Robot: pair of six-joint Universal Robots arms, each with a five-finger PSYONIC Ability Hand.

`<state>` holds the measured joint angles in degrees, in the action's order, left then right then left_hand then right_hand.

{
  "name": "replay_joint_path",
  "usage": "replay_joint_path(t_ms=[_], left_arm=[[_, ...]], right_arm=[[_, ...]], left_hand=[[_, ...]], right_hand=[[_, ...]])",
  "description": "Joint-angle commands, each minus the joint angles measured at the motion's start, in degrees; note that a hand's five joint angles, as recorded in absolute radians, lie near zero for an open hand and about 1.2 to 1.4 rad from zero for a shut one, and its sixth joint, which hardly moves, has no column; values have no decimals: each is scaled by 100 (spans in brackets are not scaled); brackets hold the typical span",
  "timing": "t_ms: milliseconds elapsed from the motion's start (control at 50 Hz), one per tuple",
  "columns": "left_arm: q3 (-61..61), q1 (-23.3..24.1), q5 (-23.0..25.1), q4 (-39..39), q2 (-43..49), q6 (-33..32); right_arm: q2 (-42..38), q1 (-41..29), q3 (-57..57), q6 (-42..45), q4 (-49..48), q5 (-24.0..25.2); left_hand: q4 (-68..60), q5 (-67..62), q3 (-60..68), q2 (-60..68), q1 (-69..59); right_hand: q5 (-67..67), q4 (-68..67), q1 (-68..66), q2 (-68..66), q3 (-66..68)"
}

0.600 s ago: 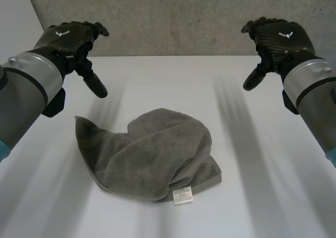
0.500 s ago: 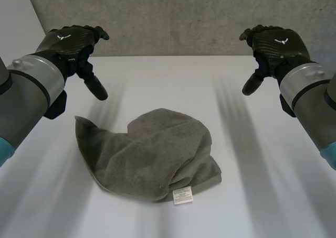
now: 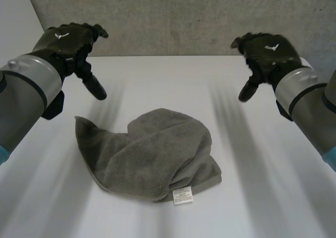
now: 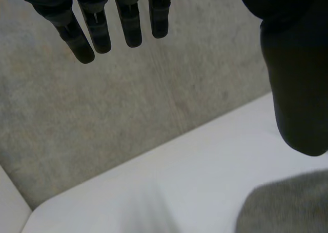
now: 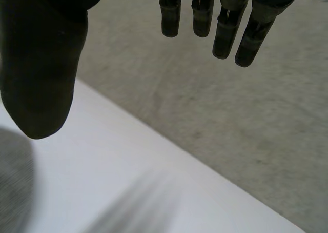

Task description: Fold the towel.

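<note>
Crumpled grey towel (image 3: 152, 154) on white table (image 3: 262, 196)

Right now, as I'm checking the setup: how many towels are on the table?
1. The towel lies crumpled on the table, between the left hand and right hand, touching neither. Its folds could hide a second, though none shows.

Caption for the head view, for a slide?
Left hand and right hand, open, hover clear of crumpled grey towel on white table.

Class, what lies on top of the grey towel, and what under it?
Nothing lies on the towel. It rests on the white table; anything beneath its crumpled folds is hidden.
</note>
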<state>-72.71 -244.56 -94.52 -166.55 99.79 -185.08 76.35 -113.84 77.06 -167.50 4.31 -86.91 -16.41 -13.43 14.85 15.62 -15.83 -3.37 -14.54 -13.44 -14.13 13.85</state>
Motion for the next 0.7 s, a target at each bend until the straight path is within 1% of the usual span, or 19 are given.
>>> replay_joint_path(t_ms=[20, 40, 60, 80, 120, 180, 220, 240, 280, 320, 340, 380, 500, 540, 560, 600, 620, 680, 700], left_arm=[[-1014, -626, 424, 8, -187, -1053], [-1018, -628, 426, 8, -188, -1056], [-1322, -811, 574, -18, -267, -1300], [-1325, -813, 575, -18, -267, -1302], [-2060, -1128, 960, -62, -372, -1679], [-2380, -1235, 1182, -106, -417, -1777], [-3010, -1427, 1593, -534, -478, -1891], [-3013, -1428, 1595, -537, -478, -1891], [-3232, -1498, 1727, -844, -478, -1891], [-3591, -1630, 1867, -1544, -478, -1900], [-3593, -1630, 1867, -1547, -478, -1900], [-3838, -1657, 1902, -2142, -417, -1909], [-4023, -1648, 1894, -2558, -267, -2032], [-4050, -1657, 1894, -2549, -49, -2373], [-4050, -1657, 1894, -2549, -48, -2375], [-4067, -1648, 1885, -2532, 101, -2847], [-4067, -1648, 1885, -2532, 102, -2849], [-4094, -1665, 1858, -2540, 312, -3296], [-4102, -1674, 1850, -2558, 435, -3480]], right_arm=[[29, -24, 503, 1026, 641, 904], [46, -42, 730, 1131, 702, 1035], [64, -50, 958, 1158, 694, 1123], [64, -50, 960, 1158, 694, 1124], [82, -86, 1215, 1132, 606, 1150], [64, -156, 1699, 1009, 140, 1150], [47, -217, 2154, 720, -612, 1124], [46, -217, 2156, 719, -615, 1124], [-23, -235, 2401, 369, -1088, 1098], [-146, -252, 2463, 184, -1203, 1098], [-347, -287, 2472, 26, -1239, 1098], [-558, -331, 2455, -63, -1257, 1089], [-876, -542, 2516, -143, -1309, 905], [-894, -612, 2533, -143, -1310, 843], [-894, -613, 2534, -143, -1310, 843], [-938, -736, 2569, -125, -1318, 746], [-938, -736, 2569, -125, -1318, 746], [-1026, -780, 2542, -125, -1371, 728], [-1069, -780, 2525, -125, -1458, 720]], left_hand=[[502, 1204, -346, -423, 444], [501, 1204, -346, -423, 444], [501, 1204, -346, -423, 444], [501, 1204, -346, -423, 444], [485, 1187, -329, -407, 427], [468, 1170, -312, -390, 410], [468, 1170, -312, -390, 410], [468, 1170, -312, -390, 410], [451, 1153, -295, -373, 393], [434, 1137, -279, -356, 377], [434, 1137, -279, -356, 377], [434, 1137, -279, -356, 377], [417, 1120, -262, -339, 360], [401, 1103, -245, -322, 343], [401, 1103, -245, -322, 343], [401, 1103, -245, -322, 343], [401, 1103, -245, -322, 343], [417, 1120, -262, -339, 360], [417, 1120, -262, -339, 360]], right_hand=[[337, 454, 344, 413, -385], [337, 454, 344, 413, -385], [337, 454, 344, 413, -385], [337, 454, 344, 413, -385], [337, 454, 344, 413, -385], [337, 454, 344, 413, -385], [279, 396, 285, 354, -326], [279, 396, 285, 354, -326], [212, 329, 218, 287, -259], [45, 162, 51, 120, -92], [-40, 77, -34, 35, -7], [-108, 9, -101, -32, 60], [-478, -361, -472, -403, 431], [-512, -395, -506, -436, 464], [-512, -395, -506, -437, 465], [-512, -395, -506, -437, 465], [-512, -395, -506, -437, 465], [-613, -496, -607, -538, 566], [-1029, -912, -1023, -954, 982]])
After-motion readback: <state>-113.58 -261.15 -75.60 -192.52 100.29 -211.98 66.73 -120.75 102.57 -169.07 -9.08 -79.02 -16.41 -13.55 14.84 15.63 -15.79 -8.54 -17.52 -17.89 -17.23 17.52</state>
